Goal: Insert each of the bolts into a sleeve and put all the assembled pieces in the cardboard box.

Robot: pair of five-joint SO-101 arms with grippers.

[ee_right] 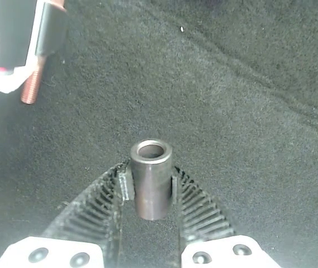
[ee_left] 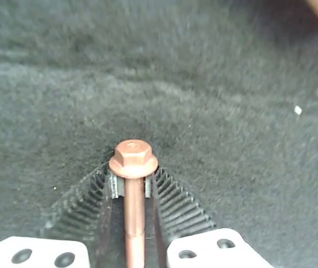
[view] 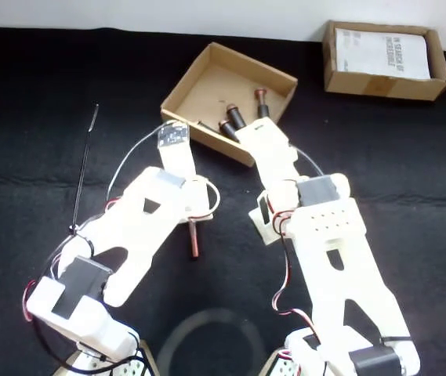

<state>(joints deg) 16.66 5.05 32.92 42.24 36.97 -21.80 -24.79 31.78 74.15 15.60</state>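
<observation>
One copper bolt (ee_left: 133,161) and one dark sleeve (ee_right: 152,180) are each gripped but not yet joined, so this pair appears to be mid-assembly. At least two assembled pieces (view: 233,117) lie in the cardboard box (view: 187,82), close to its near wall. Whether a third lies beside them cannot be told. What remains, by this showing, is to mate the held pair and set it in the box.

The left jaws are closed on the bolt's shank just under the hex head, which stands past the tips. The right jaws clamp the sleeve by its sides, with the open bore facing outward beyond the tips. In the right wrist view the bolt's threaded end sits off to one side of the sleeve, apart from it and not lined up with the bore. The bolt is down at, and the sleeve hangs above, the black-covered worktop (view: 379,157).
</observation>
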